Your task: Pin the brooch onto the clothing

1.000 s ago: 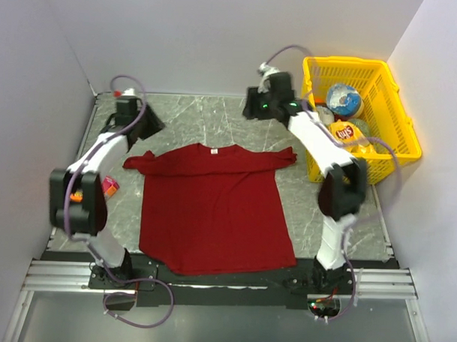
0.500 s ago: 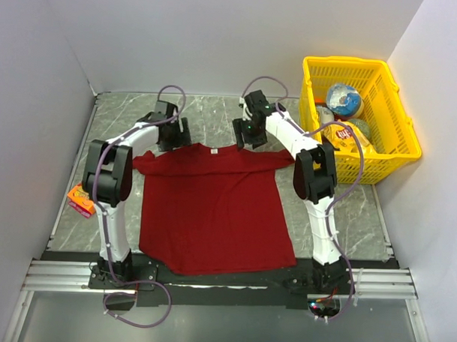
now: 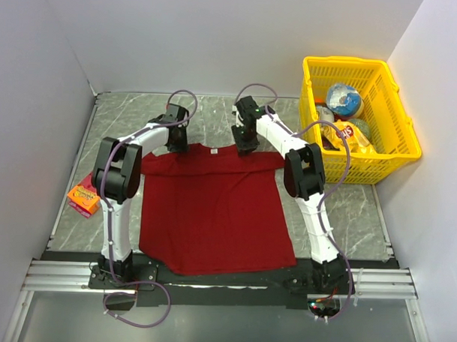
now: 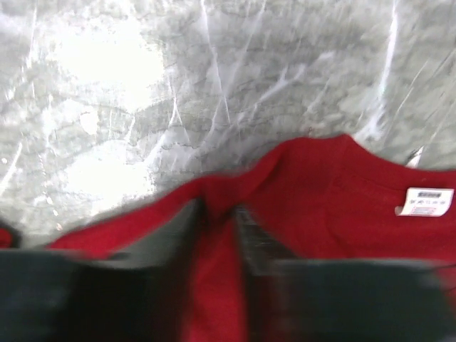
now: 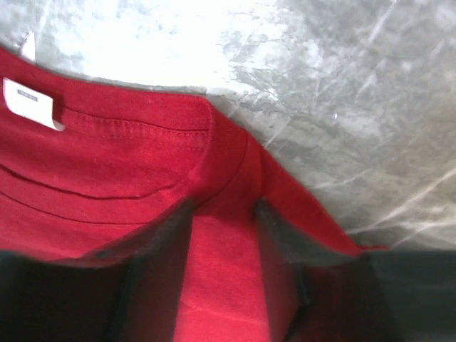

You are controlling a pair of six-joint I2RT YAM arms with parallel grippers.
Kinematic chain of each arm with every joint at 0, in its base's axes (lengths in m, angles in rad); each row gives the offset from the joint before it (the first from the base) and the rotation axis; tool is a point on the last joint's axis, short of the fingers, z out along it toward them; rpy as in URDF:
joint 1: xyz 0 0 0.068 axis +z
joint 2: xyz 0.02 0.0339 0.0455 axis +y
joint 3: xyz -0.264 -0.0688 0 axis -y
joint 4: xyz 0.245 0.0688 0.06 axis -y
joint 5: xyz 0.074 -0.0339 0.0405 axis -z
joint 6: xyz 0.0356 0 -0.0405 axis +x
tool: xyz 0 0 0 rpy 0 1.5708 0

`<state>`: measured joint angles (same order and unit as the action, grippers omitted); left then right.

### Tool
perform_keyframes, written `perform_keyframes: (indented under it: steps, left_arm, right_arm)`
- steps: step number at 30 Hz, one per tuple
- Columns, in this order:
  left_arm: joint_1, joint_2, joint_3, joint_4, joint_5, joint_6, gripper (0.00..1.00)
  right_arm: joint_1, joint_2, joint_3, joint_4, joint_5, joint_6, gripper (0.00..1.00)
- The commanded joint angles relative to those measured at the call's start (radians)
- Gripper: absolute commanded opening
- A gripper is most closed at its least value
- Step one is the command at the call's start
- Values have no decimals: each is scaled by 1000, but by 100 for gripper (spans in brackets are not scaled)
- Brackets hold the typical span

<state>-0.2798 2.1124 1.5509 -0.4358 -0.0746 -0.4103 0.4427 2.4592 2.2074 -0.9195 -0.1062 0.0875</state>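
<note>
The left fingers (image 4: 174, 235) and right fingers (image 5: 157, 242) are blurred dark shapes cut off at the lower edge; whether they pinch the clothing (image 4: 335, 206) between them cannot be told. From above both pairs hide under their wrists, and the clothing runs past both wrist pictures' edges.

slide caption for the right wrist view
Right pincer straddling the shoulder of a dark-red T-shirt near its white neck label, on a marble table
</note>
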Motion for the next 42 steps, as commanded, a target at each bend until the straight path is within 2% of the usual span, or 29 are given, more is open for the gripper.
perform_keyframes:
  steps: [1,2,3,6,12,16,21,25,27,28,29,30,31,32,33,35,37,39,42]
  left_arm:
    - [-21,34,23,-29,-36,7,16]
    - [-21,35,23,-29,-37,7,7]
    - [-21,34,21,-24,-40,2,1]
    - [-21,5,14,-9,-57,-4,1]
    - [-21,-92,58,6,-116,-9,1]
    - [-18,-86,193,-26,-178,-15,1]
    - [2,-2,368,-52,-160,-12,1]
    - [37,130,643,-112,-149,-12,1]
    - [53,204,699,-109,-160,-10,1]
    - [57,221,715,-77,-157,-5,2]
    - [63,250,716,-64,-154,-4,17]
    - [76,262,722,-58,-139,-13,67]
    - [83,277,726,-52,-136,-27,85]
    - [93,279,726,-64,-128,-42,95]
    - [106,270,723,-75,-123,-71,100]
    - [110,180,608,-23,-128,-81,96]
    - [105,42,435,20,-114,-76,96]
    - [93,-49,326,48,-97,-84,97]
    - [50,-193,105,7,-129,-79,97]
  right_arm:
    - [-1,50,52,-56,-33,3,21]
    - [-1,50,51,-55,-35,1,1]
    - [1,49,49,-51,-32,1,0]
    - [-1,3,-12,2,-3,9,0]
    - [-1,-209,-126,142,57,24,0]
    - [-9,-305,-153,269,103,34,0]
    - [-53,-246,-60,396,127,63,0]
    - [-88,-166,37,473,79,118,0]
    - [-94,-111,92,504,79,112,0]
    - [-96,-97,107,508,83,104,6]
    - [-96,-89,116,511,104,98,41]
    - [-96,-101,92,530,105,84,58]
    - [-95,-118,66,571,105,72,72]
    - [-93,-141,37,587,105,64,84]
    - [-93,-199,-33,602,105,54,89]
    - [-88,-273,-119,648,105,41,96]
    - [-84,-382,-236,651,105,38,97]
    - [-78,-483,-344,630,105,61,98]
    - [-56,-598,-498,568,103,100,95]
